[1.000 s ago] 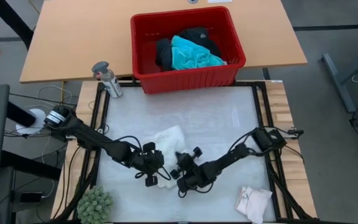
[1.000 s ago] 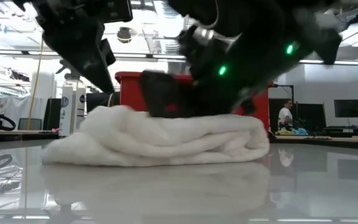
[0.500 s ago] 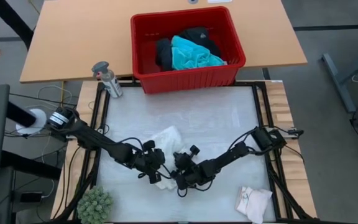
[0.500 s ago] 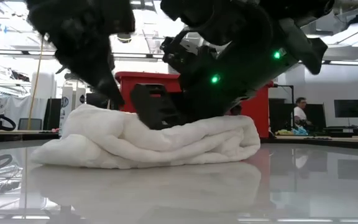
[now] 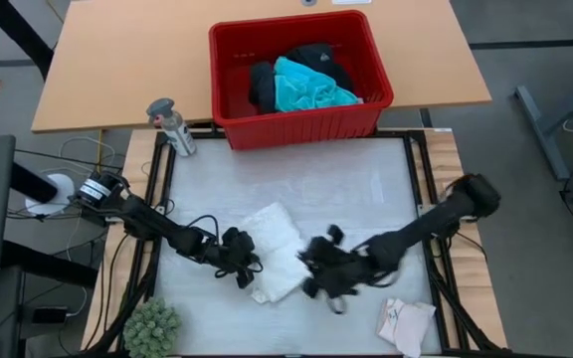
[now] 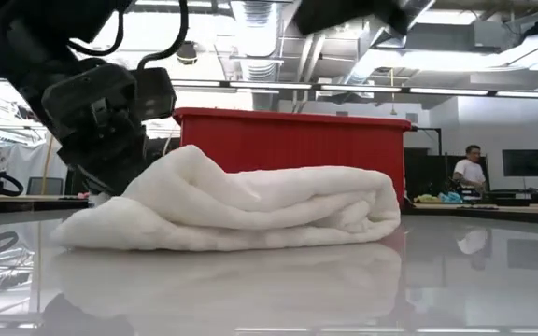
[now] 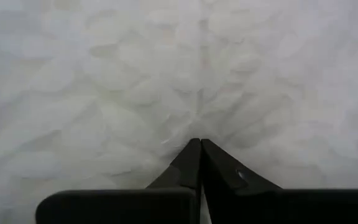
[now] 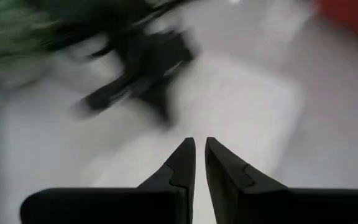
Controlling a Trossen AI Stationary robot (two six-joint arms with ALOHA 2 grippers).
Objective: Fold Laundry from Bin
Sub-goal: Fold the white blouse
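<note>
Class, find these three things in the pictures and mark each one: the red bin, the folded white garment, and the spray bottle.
red bin [image 5: 371, 48]: high view, on its right rim.
folded white garment [image 5: 279, 251]: high view, on the middle of the cloth.
spray bottle [image 5: 174, 127]: high view, on its body below the grey head.

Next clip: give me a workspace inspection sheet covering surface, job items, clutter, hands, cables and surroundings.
Surface: pale glossy table, reflective in the low view.
Job items: folded white garment lies near the table's middle; red bin on the wooden table behind holds the turquoise shirt and black clothing; a small pale piece sits at the near right corner.
Clutter: spray bottle at the far left corner; green spiky ball at the near left.
Hands: left hand shut, tips against the white garment; right hand beside the garment, fingers nearly together, holding nothing.
Cables: black leads run along both arms and the left edge.
Surroundings: a person stands far behind.
</note>
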